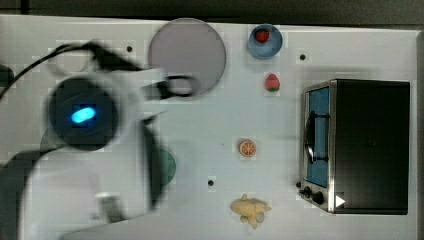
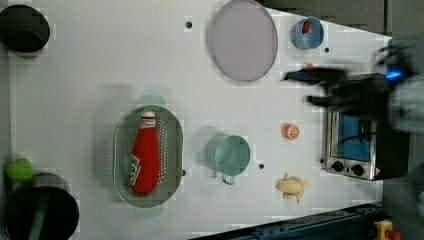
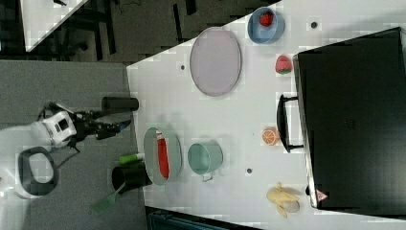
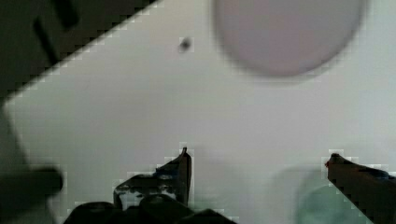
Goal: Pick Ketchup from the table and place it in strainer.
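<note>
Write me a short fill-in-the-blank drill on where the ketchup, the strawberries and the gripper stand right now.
1. The ketchup lies inside the ____.
2. One strawberry sits in the blue ____.
3. The gripper is empty, its fingers ____.
4. The orange slice lies in front of the ____.

Missing words: strainer; bowl; open; toaster oven

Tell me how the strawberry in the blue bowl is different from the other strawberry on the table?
One strawberry sits inside the blue bowl, while the other strawberry lies straight on the white table, with nothing around it. In the top view the bowl one looks a deeper red, and the table one looks paler, pinkish red with a bit of green at one end. Both are small and red, and they lie near each other, beside the grey plate.
</note>
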Motion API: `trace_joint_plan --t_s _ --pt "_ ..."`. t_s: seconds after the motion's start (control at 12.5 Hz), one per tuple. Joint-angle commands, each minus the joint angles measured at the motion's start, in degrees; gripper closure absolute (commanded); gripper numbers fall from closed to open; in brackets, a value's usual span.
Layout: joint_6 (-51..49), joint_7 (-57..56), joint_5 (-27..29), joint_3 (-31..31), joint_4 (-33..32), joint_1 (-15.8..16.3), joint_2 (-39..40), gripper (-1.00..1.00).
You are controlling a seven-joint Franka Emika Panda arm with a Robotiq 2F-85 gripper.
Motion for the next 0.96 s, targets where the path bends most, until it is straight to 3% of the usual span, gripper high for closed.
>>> trace_joint_plan --t_s 0.08,0.32,0.56,0.96 --pt "-12.0 2.1 -0.1 -9.4 4.6 -5.9 -0.5 -1.0" --pt "-23.2 2.1 -5.6 -14.7 11.0 -6.0 -0.8 -1.0" --pt "-23.9 2.2 -10.8 -14.4 14.2 -5.9 -0.8 -1.0" --pt "-25.2 7.3 -10.7 -13.1 14.1 -5.5 -0.8 -1.0"
